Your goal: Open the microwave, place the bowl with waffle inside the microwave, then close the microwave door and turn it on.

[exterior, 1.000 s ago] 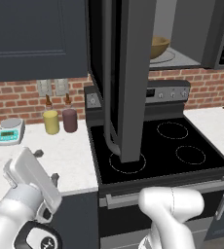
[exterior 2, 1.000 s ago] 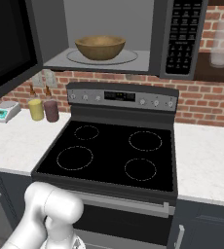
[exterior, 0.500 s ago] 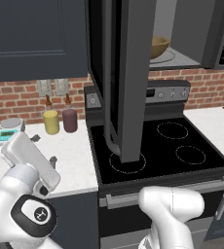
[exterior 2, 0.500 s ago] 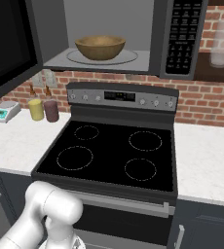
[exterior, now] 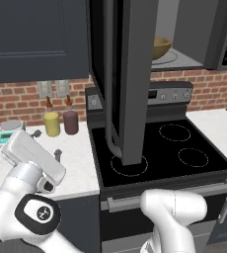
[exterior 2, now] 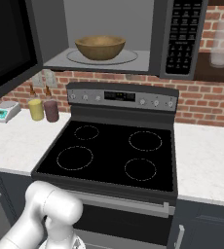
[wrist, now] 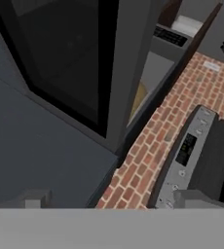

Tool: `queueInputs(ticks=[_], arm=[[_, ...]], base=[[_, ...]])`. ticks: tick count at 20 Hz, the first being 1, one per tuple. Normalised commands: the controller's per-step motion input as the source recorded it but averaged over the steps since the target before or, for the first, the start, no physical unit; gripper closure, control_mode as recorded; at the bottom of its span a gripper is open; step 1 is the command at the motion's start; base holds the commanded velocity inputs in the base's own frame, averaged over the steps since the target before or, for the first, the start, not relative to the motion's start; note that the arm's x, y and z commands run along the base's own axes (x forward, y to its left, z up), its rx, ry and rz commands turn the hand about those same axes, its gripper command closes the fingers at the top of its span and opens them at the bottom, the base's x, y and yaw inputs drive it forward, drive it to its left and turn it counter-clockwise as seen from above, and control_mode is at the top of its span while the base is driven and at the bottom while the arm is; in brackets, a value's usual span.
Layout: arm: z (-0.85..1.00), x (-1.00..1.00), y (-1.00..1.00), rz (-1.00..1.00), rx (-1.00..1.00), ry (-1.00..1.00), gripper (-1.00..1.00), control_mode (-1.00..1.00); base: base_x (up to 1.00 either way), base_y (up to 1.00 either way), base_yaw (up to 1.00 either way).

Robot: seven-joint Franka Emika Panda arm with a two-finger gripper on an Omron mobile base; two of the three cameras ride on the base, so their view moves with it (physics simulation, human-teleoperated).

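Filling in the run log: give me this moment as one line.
microwave door: open | bowl: inside microwave | end effector: open, empty, facing door | next: close door

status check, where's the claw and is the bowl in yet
Claw open, empty, low left of the stove. Bowl inside microwave. Microwave door wide open, not yet shut.
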Motion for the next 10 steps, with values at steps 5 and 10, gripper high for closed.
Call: queueInputs(ticks=[5, 10], arm=[[0.04, 0.55, -0.03, 0.00, 0.00, -0.10, -1.00, -1.00], [0.03, 0.48, -0.01, 0.00, 0.00, -0.13, -1.00, -1.00]], base=[[0.00, 0.00, 0.00], [0.00, 0.00, 0.00]])
